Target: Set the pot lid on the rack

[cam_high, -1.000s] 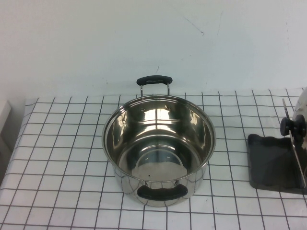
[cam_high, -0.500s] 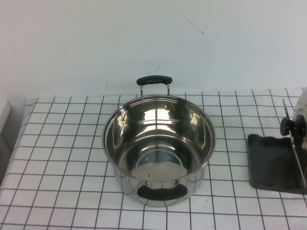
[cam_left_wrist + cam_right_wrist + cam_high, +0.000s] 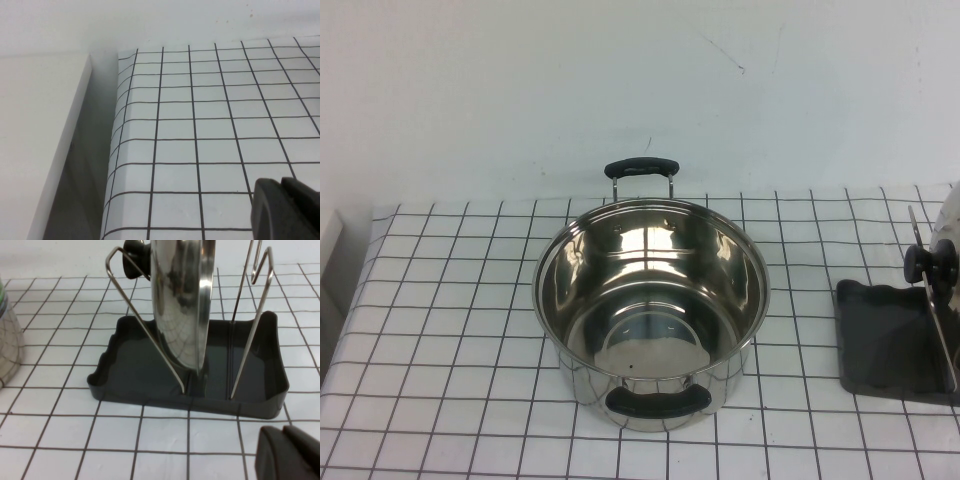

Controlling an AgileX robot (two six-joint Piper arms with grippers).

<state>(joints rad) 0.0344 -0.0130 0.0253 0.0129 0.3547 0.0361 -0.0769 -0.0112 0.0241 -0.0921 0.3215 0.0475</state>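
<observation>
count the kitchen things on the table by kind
pot: 1
lid: 1, upright in the rack
rack: 1
total: 3
left end effector and right end effector: both shut, holding nothing

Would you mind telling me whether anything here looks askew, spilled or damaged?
Nothing stands out. The pot lid stands on edge between the wire rods of the rack, the open pot sits upright on the checked cloth, and no spill shows. The left gripper and the right gripper are shut and hold nothing.
</observation>
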